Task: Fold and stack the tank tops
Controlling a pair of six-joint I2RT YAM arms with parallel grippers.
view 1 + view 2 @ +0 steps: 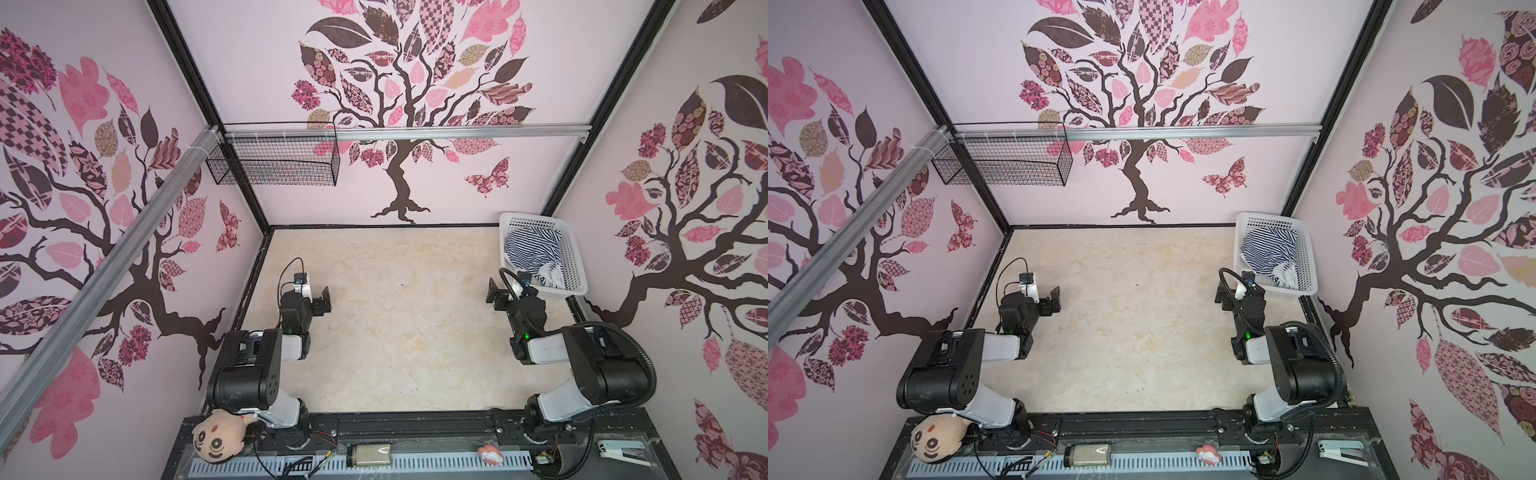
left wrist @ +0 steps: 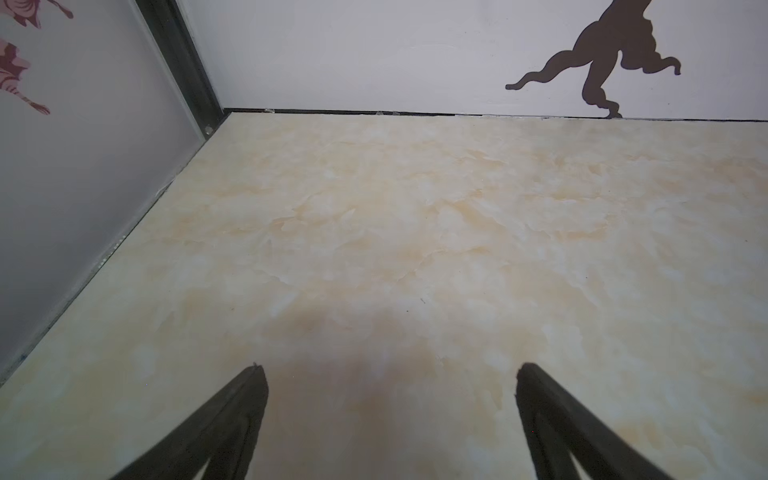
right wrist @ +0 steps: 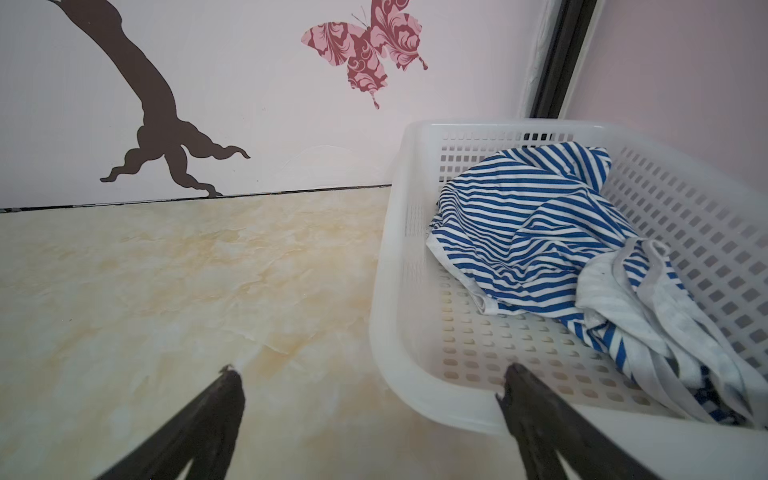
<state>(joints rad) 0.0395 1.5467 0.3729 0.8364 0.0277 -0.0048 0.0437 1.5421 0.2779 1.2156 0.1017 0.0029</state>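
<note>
Step one: striped navy-white tank tops (image 3: 519, 232) heaped in white plastic basket (image 3: 390, 291). Right pincer (image 3: 372, 369), spread, beside it; left pincer (image 2: 386, 368) spread too. Next: pinch one out.

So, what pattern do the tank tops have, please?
The tank tops are blue-and-white striped, clearest in the right wrist view.

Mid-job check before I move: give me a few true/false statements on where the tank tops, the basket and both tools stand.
1. The tank tops lie crumpled in the white basket. True.
2. The left tool grips a tank top. False: it is open and empty over the table.
3. The right tool is open, close to the white basket. True.
4. A folded stack sits on the table. False: no top lies on it.
</note>
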